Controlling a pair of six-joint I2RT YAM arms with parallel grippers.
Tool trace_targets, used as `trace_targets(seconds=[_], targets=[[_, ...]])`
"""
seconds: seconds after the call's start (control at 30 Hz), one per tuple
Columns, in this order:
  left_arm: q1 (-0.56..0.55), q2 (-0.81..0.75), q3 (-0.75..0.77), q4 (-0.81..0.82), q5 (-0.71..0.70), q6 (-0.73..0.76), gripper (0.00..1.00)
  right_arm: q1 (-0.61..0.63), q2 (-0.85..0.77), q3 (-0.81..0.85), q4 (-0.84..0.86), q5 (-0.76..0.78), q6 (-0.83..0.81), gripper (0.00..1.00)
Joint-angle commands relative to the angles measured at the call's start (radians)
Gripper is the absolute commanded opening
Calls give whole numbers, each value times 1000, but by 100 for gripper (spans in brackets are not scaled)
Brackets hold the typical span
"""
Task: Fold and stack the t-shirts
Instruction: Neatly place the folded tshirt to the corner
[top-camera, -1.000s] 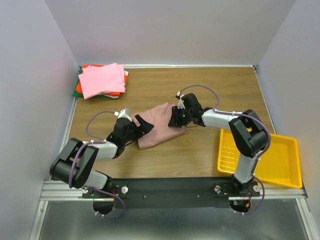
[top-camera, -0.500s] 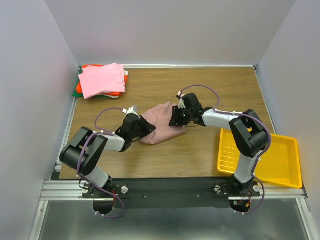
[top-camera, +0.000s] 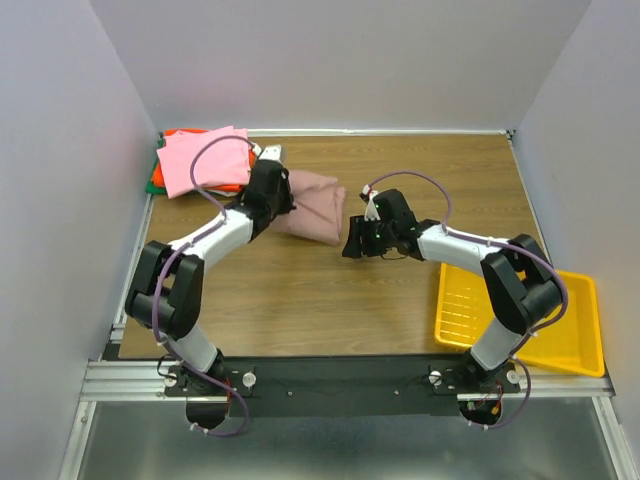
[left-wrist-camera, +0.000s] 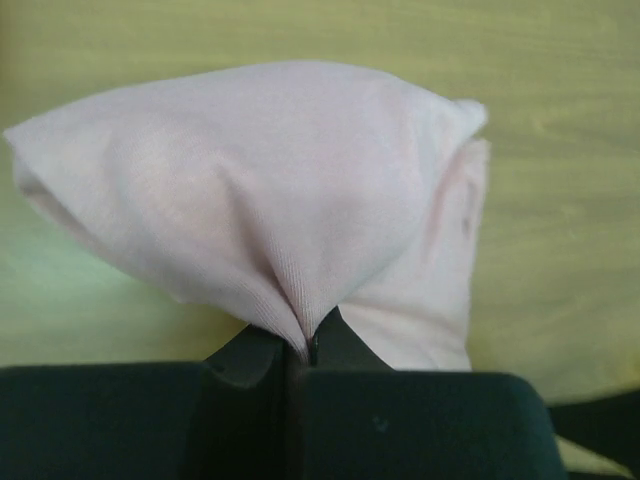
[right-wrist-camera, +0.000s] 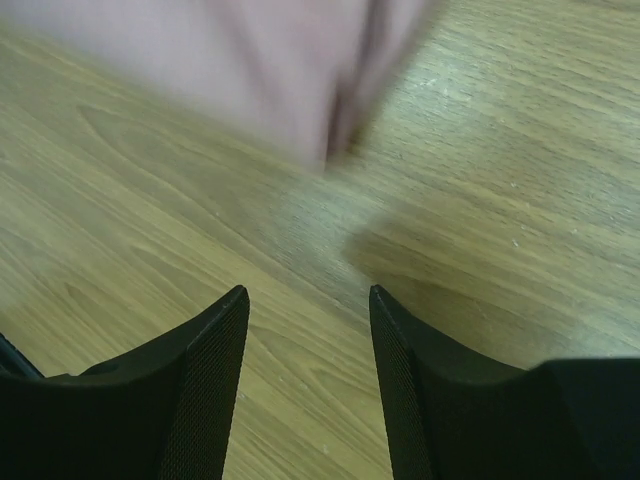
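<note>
Mauve t-shirt, folded bundle, back left of the counter near the pink-topped stack — left jaws pinched shut on its fold, right jaws parted and empty — stacking step, likely; next: lift onto stack, release squarely.

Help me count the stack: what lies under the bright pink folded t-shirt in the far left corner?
Orange-red cloth peeks out beneath the bright pink folded t-shirt, with a green edge lower down. A white edge shows too.

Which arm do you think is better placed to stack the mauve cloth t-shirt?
Left: the left gripper holds the mauve cloth t-shirt near the pink folded stack; the right gripper is open, empty.
</note>
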Motion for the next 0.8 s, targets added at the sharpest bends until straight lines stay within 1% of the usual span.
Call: trace_targets(seconds=[0.0,0.03,0.07,0.13,0.17,0.3,0.37,0.5,0.77], targets=[[54,80,204,-237,-121,291,0,-1,-41,-27,-47,42,-29,59],[62,105,241,-262,-124,346,0,-1,-44,-28,-50,44,-30,59],[74,144,314,-283,-138,371,0,-1,-47,-28,-50,44,-32,59],[85,186,382,-345,-155,418,0,-1,-47,-30,-52,41,-38,59],[91,206,447,-365,-163,453,0,-1,-48,-32,-53,39,-40,59],[123,281,581,-429,-166,536,0,-1,-36,-36,-55,33,-49,60],[145,298,627,-462,-160,563,0,-1,-27,-38,-55,35,-53,60],[186,340,786,-552,-148,624,0,1,-4,-36,-55,13,-58,60],[286,381,1018,-646,-83,685,0,-1,19,-36,-54,-8,-61,60]])
